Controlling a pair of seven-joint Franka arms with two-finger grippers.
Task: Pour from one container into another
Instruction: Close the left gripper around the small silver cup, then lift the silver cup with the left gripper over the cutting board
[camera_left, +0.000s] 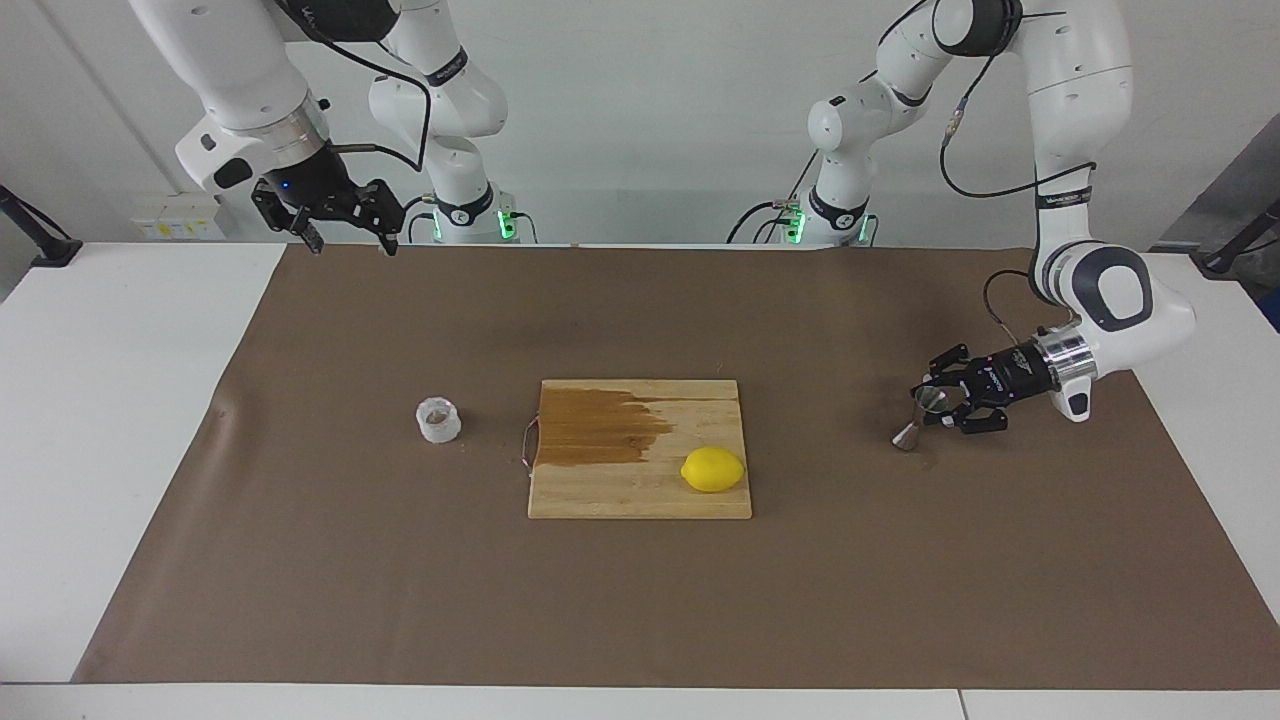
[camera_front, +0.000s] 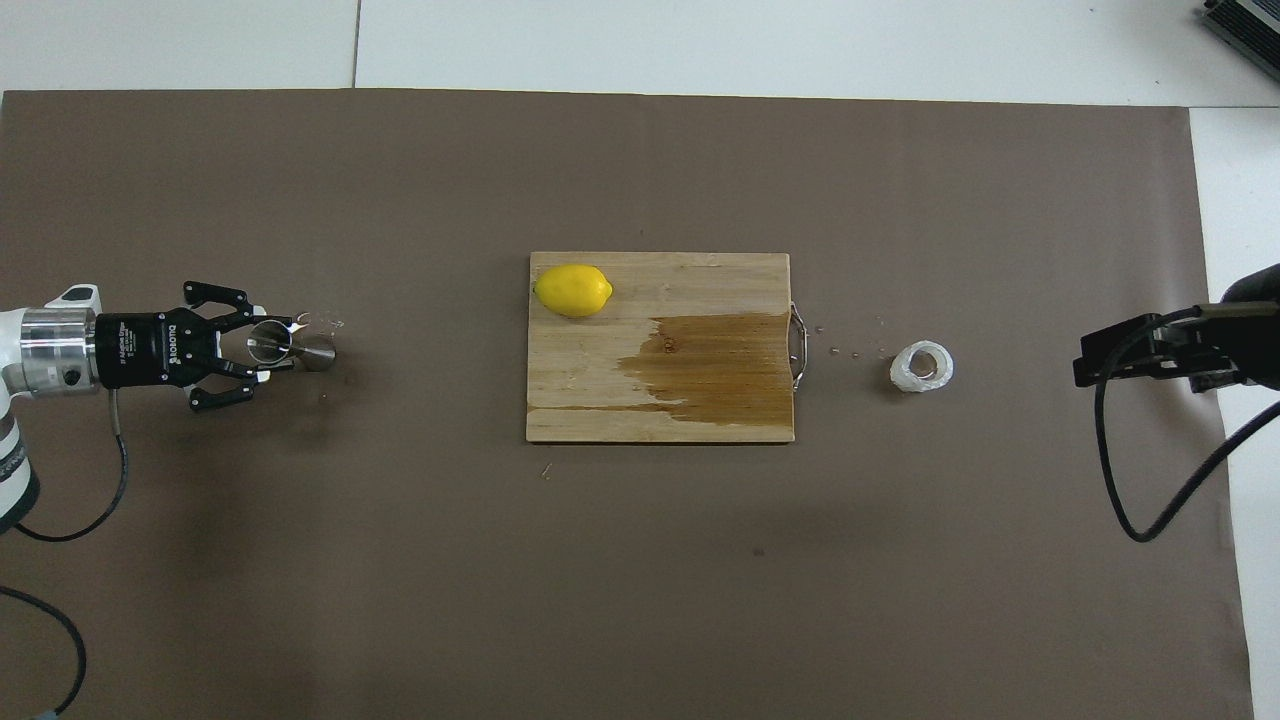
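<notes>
Overhead view showed the left gripper (camera_front: 262, 345) at middle left, fingers clamped on the upright jigger (camera_front: 290, 347); the cup (camera_front: 921, 366) stood at middle right; the right gripper (camera_left: 345, 243), upper left in the facing view, waited, fingers apart.

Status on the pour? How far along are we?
Done: nothing poured yet. In hand: left gripper is at the small shiny steel hourglass jigger, upright on the brown mat. Left: the squat translucent-white cup sits ungrasped beside the wet-stained wooden cutting board; right gripper waits high up.
</notes>
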